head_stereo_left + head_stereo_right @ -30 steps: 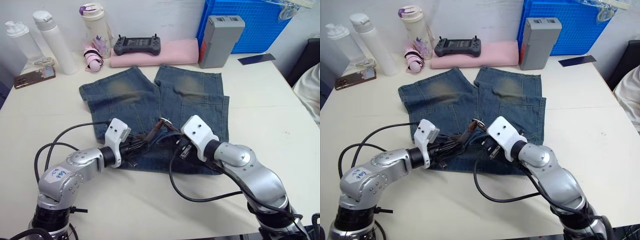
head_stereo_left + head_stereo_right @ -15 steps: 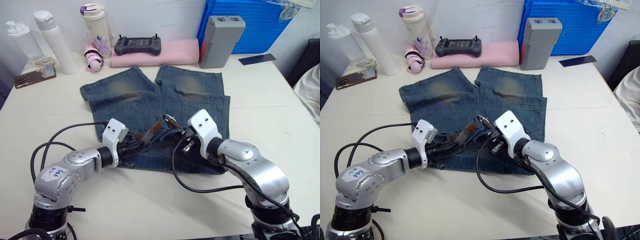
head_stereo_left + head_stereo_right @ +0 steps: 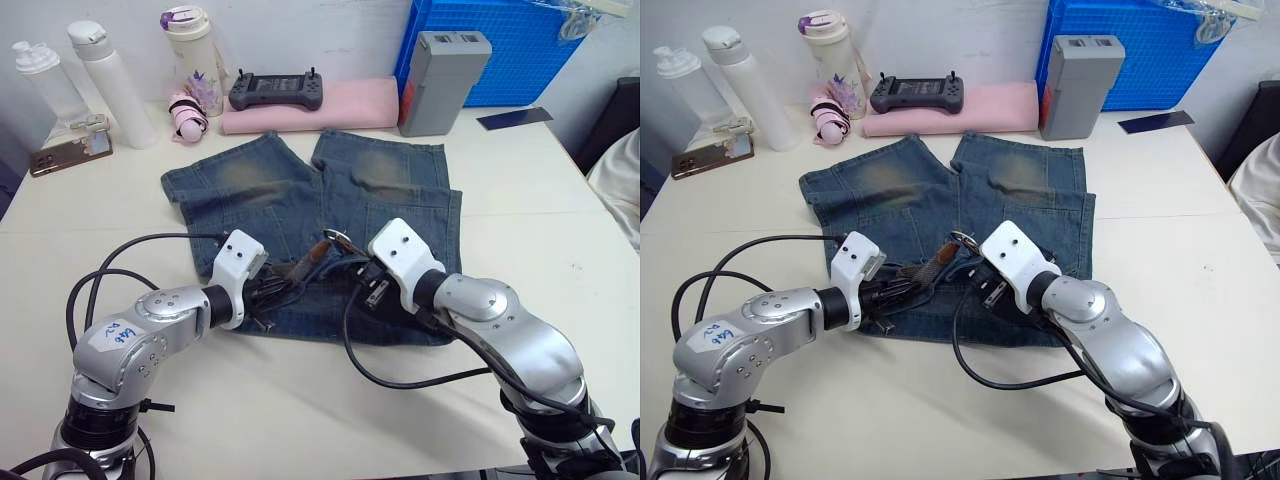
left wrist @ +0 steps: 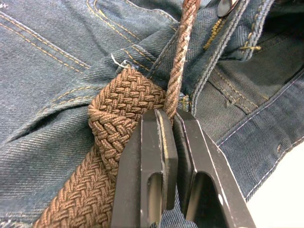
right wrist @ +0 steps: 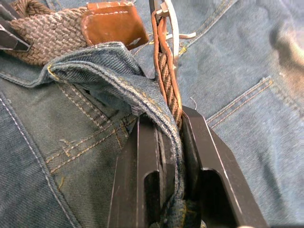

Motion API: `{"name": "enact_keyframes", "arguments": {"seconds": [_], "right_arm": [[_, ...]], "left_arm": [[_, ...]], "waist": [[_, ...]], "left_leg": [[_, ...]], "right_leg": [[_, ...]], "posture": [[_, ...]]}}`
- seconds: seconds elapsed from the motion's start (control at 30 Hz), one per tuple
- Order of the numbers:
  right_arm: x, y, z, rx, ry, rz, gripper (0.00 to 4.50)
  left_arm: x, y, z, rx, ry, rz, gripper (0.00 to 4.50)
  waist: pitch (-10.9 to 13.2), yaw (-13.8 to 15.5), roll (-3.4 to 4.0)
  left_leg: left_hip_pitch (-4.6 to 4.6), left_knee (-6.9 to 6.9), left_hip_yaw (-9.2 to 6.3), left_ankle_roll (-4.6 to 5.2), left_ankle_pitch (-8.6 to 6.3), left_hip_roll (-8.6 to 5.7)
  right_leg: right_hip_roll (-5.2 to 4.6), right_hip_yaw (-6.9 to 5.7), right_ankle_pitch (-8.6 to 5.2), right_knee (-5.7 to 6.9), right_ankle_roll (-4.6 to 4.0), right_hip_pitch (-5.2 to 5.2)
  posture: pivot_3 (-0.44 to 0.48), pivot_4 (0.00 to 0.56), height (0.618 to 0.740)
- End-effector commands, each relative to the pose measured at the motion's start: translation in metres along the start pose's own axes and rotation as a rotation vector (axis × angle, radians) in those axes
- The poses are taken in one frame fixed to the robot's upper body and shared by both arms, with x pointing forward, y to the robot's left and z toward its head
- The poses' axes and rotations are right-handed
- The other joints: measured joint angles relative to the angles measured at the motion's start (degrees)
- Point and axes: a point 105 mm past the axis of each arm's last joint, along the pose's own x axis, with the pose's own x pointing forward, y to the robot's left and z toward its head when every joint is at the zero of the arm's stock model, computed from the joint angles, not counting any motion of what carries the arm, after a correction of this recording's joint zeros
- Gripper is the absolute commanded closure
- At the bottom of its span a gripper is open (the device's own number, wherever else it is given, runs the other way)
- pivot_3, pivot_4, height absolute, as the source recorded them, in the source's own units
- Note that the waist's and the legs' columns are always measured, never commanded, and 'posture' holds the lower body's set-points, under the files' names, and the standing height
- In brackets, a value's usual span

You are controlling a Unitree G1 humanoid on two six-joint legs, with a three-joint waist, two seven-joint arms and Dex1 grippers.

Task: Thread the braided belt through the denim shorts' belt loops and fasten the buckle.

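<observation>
The denim shorts [image 3: 300,200] lie flat mid-table, waistband toward me. At the waistband's open front, the braided belt [image 4: 128,104] comes out from under a denim fold. My left gripper [image 4: 168,114] is shut on the strap where it turns edge-on. A brown leather tab [image 5: 111,23] ends the belt beside the silver buckle [image 5: 168,14]. Just below the buckle, my right gripper [image 5: 168,116] is shut on the strap together with a fold of waistband. The two grippers [image 3: 275,290] [image 3: 360,275] sit close together. I cannot make out single belt loops.
Along the back stand bottles [image 3: 110,80], a phone [image 3: 68,150], a controller [image 3: 275,90] on a pink rolled cloth [image 3: 330,105], a grey box [image 3: 440,65] and a blue crate [image 3: 510,45]. A dark chair with a pale cloth stands at the right edge.
Both grippers keep their hold. The right wrist swung slightly outward, then came back toward the left one. The left gripper edged a little toward the middle.
</observation>
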Motion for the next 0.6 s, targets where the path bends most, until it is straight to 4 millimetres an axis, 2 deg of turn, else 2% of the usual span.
{"name": "enact_keyframes", "arguments": {"seconds": [0.03, 0.23, 0.43, 0.6], "right_arm": [[-0.009, -0.002, 0.020, -0.075, -0.085, -0.032, 4.45], [-0.009, 0.002, 0.017, -0.082, -0.066, -0.009, 4.45], [-0.007, 0.014, 0.017, -0.102, -0.054, 0.068, 4.45], [-0.006, 0.023, 0.015, -0.154, -0.035, 0.132, 4.45]], "left_arm": [[-0.003, 0.002, 0.008, 0.022, -0.021, 0.030, 4.50], [-0.002, 0.003, 0.010, 0.014, -0.028, 0.043, 4.50], [0.002, -0.007, 0.020, 0.080, -0.041, 0.019, 4.50], [0.006, -0.008, 0.024, 0.078, -0.051, 0.019, 4.50]], "waist": [[0.00, -0.02, 0.00], [0.00, -0.02, 0.00], [0.00, -0.05, 0.00], [0.00, -0.09, 0.00]], "left_leg": [[0.00, 0.00, 0.00, 0.00, 0.00, 0.00], [0.00, 0.00, 0.00, 0.00, 0.00, 0.01], [0.00, 0.00, 0.00, 0.00, 0.00, 0.01], [0.00, 0.00, 0.00, 0.00, 0.00, 0.02]], "right_leg": [[0.00, 0.00, 0.00, 0.00, 0.00, 0.00], [0.00, 0.00, 0.00, 0.00, 0.00, 0.00], [0.00, 0.00, 0.00, -0.01, 0.00, 0.00], [0.01, 0.00, 0.00, -0.01, 0.00, 0.00]], "posture": [[0.000, 0.150, 0.740], [0.000, 0.150, 0.740], [0.000, 0.150, 0.740], [0.000, 0.150, 0.740]]}}
